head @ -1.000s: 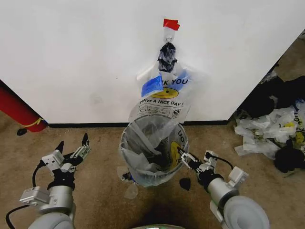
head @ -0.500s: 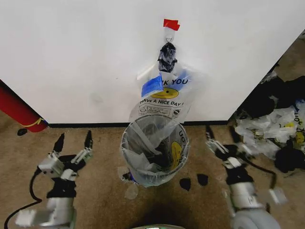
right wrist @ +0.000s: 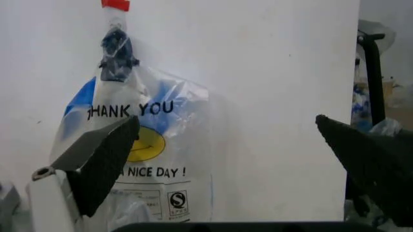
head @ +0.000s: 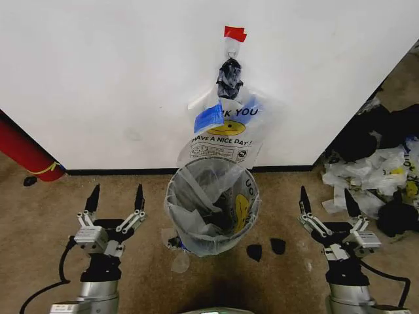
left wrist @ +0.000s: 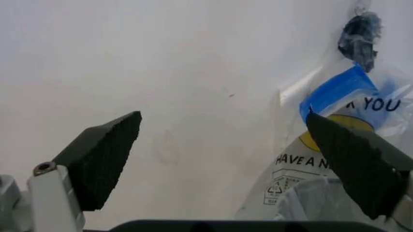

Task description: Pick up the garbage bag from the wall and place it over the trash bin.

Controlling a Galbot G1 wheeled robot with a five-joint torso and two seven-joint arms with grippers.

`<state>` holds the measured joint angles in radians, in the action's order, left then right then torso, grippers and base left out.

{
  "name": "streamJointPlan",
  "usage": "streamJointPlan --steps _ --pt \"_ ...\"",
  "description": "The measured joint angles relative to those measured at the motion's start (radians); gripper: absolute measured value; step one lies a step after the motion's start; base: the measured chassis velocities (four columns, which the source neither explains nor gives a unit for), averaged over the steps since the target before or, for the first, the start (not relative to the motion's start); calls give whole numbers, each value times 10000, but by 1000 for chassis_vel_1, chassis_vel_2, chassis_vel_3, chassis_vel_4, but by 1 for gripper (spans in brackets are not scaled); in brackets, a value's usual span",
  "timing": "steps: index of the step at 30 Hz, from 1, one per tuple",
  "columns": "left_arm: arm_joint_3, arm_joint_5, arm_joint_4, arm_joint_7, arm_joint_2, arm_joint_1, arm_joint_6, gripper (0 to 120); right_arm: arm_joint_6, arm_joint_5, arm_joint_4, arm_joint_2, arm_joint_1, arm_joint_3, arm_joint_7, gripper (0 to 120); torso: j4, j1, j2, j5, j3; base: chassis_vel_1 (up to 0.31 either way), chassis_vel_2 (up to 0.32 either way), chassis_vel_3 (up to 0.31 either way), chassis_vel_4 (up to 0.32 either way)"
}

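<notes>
- The garbage bag (head: 226, 131) hangs flat against the wall (head: 118, 78) from a hook under a strip of red tape (head: 234, 33), with a black knotted wad (head: 230, 77) at its top.
- The bag's lower edge reaches the rim of the trash bin (head: 211, 206), which stands on the carpet (head: 39, 216) just in front of the wall.
- The left pincer (head: 116, 197) hovers left of the bin, spread wide and holding nothing.
- The right pincer (head: 325, 201) hovers right of the bin, equally wide and empty.
</notes>
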<state>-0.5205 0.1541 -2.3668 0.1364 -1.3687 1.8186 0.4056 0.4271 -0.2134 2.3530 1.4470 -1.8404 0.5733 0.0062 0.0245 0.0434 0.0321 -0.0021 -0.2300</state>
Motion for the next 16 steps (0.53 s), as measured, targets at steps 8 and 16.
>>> streamJointPlan --steps 8,16 --pt "8 -89 122 -218 -20 -5 59 100 -229 824 161 239 -4 -135 328 100 1 0 0 -1 0 0 0 0 0" --pt "13 -90 123 -221 -5 -1 59 100 -257 860 171 238 -6 -152 393 100 1 0 0 0 0 0 0 0 0"
